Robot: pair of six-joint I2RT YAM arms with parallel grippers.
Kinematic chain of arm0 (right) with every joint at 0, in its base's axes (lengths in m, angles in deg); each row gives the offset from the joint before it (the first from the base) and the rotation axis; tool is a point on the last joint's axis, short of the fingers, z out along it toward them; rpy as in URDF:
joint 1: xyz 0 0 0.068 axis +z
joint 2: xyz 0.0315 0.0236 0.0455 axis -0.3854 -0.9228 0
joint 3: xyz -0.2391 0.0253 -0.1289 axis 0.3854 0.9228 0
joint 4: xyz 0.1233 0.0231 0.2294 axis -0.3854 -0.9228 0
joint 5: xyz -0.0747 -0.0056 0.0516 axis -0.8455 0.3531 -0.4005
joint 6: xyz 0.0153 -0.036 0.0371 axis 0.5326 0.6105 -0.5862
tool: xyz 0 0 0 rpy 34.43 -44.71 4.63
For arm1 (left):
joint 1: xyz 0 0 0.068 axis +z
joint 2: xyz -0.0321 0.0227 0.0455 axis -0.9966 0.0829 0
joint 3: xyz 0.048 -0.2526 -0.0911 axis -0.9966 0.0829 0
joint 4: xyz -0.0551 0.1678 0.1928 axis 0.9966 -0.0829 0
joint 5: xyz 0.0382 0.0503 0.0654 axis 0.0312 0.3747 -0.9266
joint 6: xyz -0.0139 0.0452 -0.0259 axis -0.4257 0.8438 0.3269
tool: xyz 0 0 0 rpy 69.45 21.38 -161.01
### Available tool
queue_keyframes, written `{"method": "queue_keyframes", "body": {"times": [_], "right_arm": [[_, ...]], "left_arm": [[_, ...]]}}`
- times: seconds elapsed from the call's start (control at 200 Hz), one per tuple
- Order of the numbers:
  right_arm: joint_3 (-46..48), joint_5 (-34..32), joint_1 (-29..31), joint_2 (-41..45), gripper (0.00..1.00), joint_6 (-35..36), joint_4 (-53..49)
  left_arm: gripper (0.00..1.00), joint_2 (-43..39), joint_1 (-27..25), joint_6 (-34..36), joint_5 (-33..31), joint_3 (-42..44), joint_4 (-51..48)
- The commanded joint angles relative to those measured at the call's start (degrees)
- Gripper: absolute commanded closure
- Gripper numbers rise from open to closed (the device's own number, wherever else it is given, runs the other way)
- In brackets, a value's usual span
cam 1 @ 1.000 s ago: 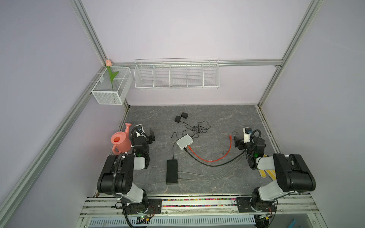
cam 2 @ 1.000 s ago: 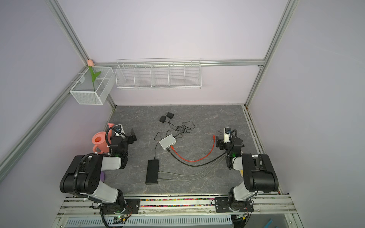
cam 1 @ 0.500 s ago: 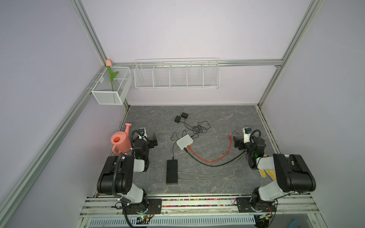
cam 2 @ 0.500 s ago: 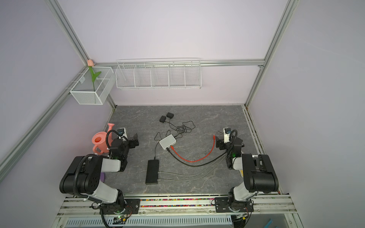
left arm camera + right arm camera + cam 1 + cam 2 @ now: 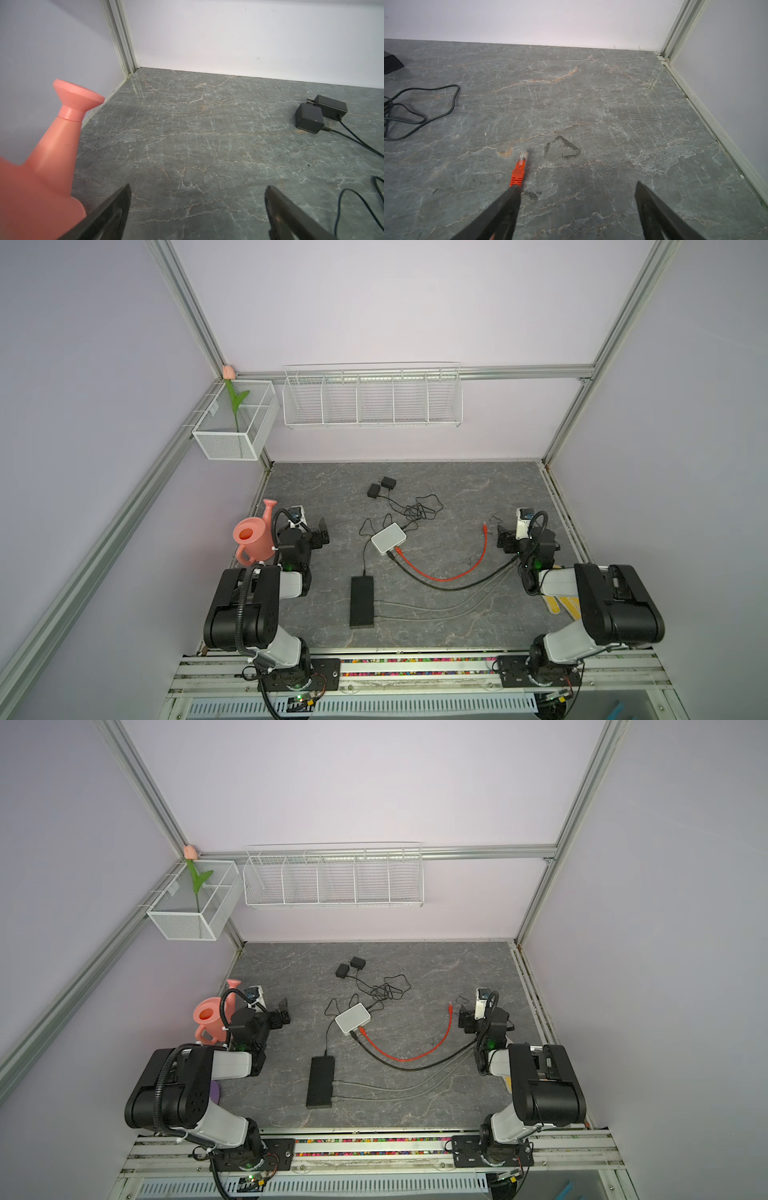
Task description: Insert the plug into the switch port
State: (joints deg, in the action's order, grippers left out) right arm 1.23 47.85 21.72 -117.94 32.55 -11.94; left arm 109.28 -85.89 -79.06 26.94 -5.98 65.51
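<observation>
Both grippers stand open, empty: my left gripper (image 5: pixel 197 187) by the pink watering can (image 5: pixel 52 155), my right gripper (image 5: pixel 577 185) over the table (image 5: pixel 591 93). Orange plug (image 5: pixel 521 164) lies loose just beside one right fingertip (image 5: pixel 510 203); white switch (image 5: pixel 388 539) sits mid-table.

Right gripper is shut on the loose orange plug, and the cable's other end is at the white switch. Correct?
Not quite. The right gripper is open and holds nothing; the loose orange plug lies on the table just beside one of its fingers, as the right wrist view shows. The cable does have its other end at the white switch.
</observation>
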Motion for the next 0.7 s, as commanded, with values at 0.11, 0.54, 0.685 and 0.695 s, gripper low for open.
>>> {"method": "queue_keyframes", "body": {"times": [0.11, 0.54, 0.685, 0.695], "right_arm": [[-0.83, -1.5, 0.44, 0.82, 0.11, -0.24, -0.08], [-0.87, -1.58, 0.44, 0.83, 0.11, -0.24, -0.08], [-0.85, -1.58, 0.5, 0.84, 0.11, -0.16, -0.08], [-0.83, -1.58, 0.49, 0.84, 0.11, -0.16, -0.08]], "left_arm": [[0.01, -0.5, 0.02, 0.95, 1.63, 0.25, 1.21], [0.01, -0.36, 0.09, -0.65, -2.07, -0.88, -0.42], [0.01, -0.32, 0.05, -0.65, -2.07, -0.91, -0.5], [0.01, -0.31, 0.06, -0.65, -2.07, -0.93, -0.5]]}}
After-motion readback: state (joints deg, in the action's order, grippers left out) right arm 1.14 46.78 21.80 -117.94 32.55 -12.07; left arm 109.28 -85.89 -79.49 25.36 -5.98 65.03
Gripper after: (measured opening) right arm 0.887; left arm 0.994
